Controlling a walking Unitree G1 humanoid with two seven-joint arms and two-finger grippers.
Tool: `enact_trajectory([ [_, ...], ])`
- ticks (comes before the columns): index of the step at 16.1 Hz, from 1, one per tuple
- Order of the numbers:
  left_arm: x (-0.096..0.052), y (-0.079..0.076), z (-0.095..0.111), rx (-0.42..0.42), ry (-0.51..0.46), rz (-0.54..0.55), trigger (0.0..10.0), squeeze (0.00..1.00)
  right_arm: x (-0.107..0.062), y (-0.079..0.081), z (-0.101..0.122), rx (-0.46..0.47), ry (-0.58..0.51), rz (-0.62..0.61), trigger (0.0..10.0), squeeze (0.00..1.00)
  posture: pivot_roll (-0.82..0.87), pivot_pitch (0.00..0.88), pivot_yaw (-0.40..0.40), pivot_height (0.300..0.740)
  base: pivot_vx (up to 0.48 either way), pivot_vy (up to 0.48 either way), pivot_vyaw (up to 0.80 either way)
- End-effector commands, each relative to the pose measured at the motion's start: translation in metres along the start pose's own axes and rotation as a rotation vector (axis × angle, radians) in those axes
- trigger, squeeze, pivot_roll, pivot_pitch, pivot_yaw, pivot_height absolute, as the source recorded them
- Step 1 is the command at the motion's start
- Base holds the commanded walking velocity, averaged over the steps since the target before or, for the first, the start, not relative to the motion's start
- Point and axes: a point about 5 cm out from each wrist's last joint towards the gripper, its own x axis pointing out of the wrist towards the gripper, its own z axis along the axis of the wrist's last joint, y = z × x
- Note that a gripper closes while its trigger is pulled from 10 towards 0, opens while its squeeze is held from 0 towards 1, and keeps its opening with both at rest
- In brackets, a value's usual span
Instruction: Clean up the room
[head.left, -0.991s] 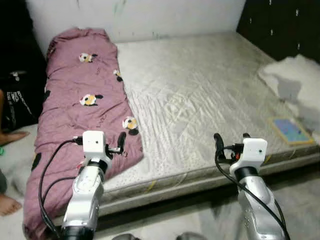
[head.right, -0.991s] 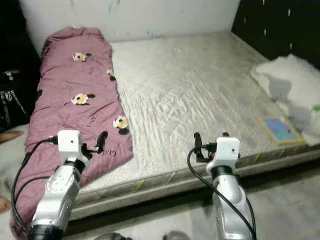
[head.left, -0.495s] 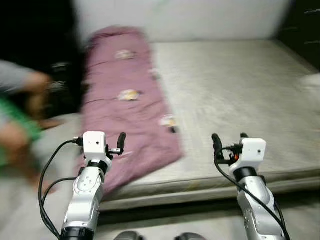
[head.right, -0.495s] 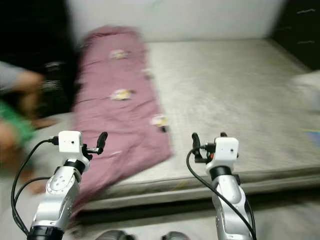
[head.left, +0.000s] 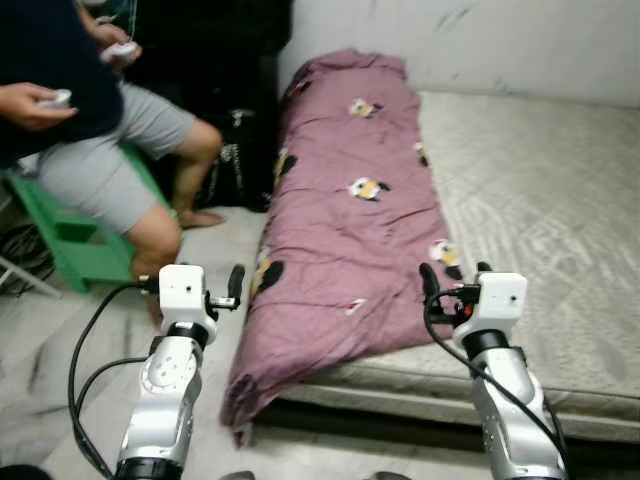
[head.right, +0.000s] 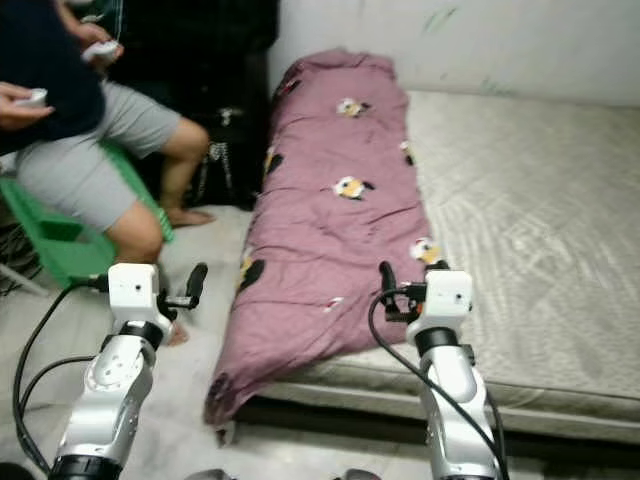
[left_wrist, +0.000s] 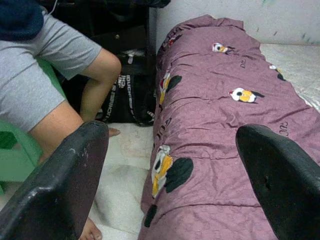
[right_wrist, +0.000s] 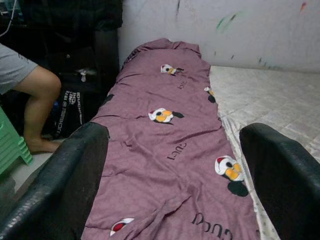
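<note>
Both the left end effector (head.left: 232, 283) and the right end effector (head.left: 452, 279) hover with fingers apart, empty. Beyond them a purple quilt (head.left: 350, 220) printed "GUCCI" drapes the bed's (head.left: 540, 200) left edge; a seated person (head.left: 90, 130) is far left.

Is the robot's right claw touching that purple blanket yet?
Apart. In the right wrist view the open fingers frame the blanket, which lies well beyond them, untouched.

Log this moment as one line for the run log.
left end effector open, raised, empty | right end effector open, raised, empty | purple blanket along mattress edge | person seated on green stool
</note>
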Motion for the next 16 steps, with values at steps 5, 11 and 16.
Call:
enact_trajectory([
  [5, -0.0044, -0.0078, 0.0018, -0.024, 0.001, -0.067, 10.0, 0.00, -0.0008, -0.0034, 0.0003, 0.004, 0.004, -0.021, 10.0, 0.00, -0.06, 0.037, -0.001, 0.740, 0.000, 0.000, 0.00],
  [11, -0.0071, -0.0085, 0.0036, -0.045, -0.004, -0.093, 10.0, 0.00, -0.0028, -0.0026, -0.0029, 0.018, 0.016, -0.032, 10.0, 0.00, -0.06, 0.032, 0.003, 0.740, 0.215, 0.000, -0.50],
  [16, -0.0073, -0.0105, 0.0041, -0.050, -0.001, -0.108, 10.0, 0.00, -0.0036, -0.0040, -0.0035, 0.015, 0.018, -0.042, 10.0, 0.00, -0.06, 0.031, 0.006, 0.740, 0.354, 0.000, -0.18],
])
